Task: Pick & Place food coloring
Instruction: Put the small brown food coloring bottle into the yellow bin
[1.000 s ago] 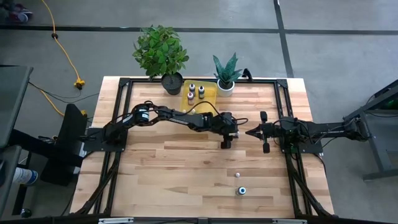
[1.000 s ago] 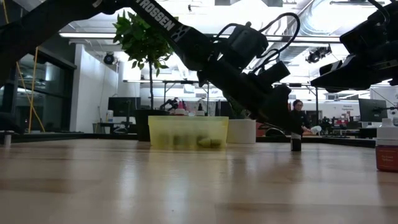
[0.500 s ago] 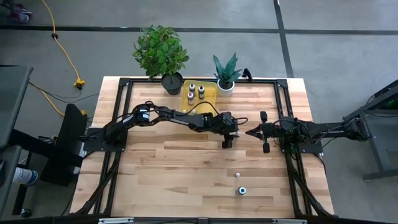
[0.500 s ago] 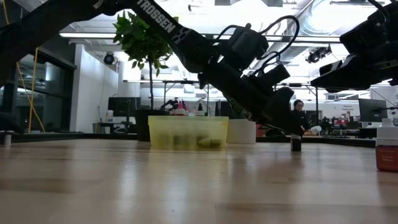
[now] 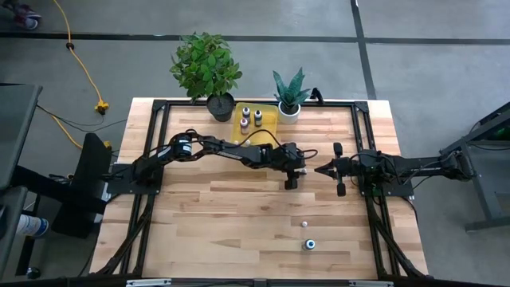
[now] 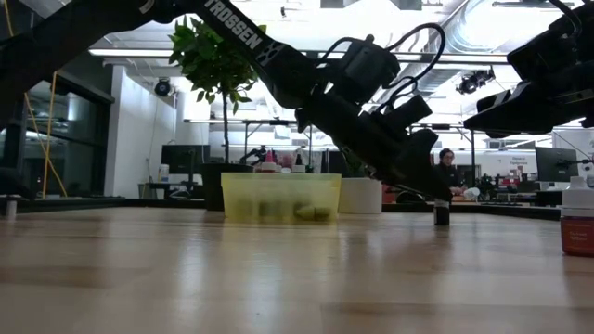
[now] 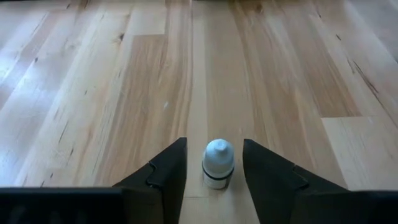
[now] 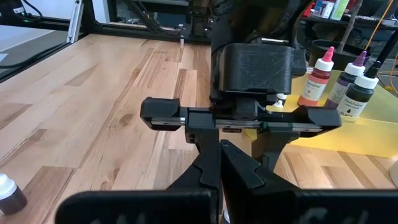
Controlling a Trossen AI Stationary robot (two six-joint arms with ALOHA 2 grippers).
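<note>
A small food coloring bottle, dark-bodied with a pale cap, stands upright on the wooden table; it also shows in the low view. My left gripper is open, reaching down at the table's middle, one finger on either side of the bottle with a gap on each side. My right gripper is shut and empty, held level just to the right of the left gripper. Three more bottles stand in the yellow tray at the far edge.
Two loose bottles stand on the table nearer the front edge; one shows in the low view. Two potted plants flank the tray at the far edge. A person sits in the room beyond.
My left gripper has held still at the small bottle, its fingers now around it. The bottle has stayed in place.
</note>
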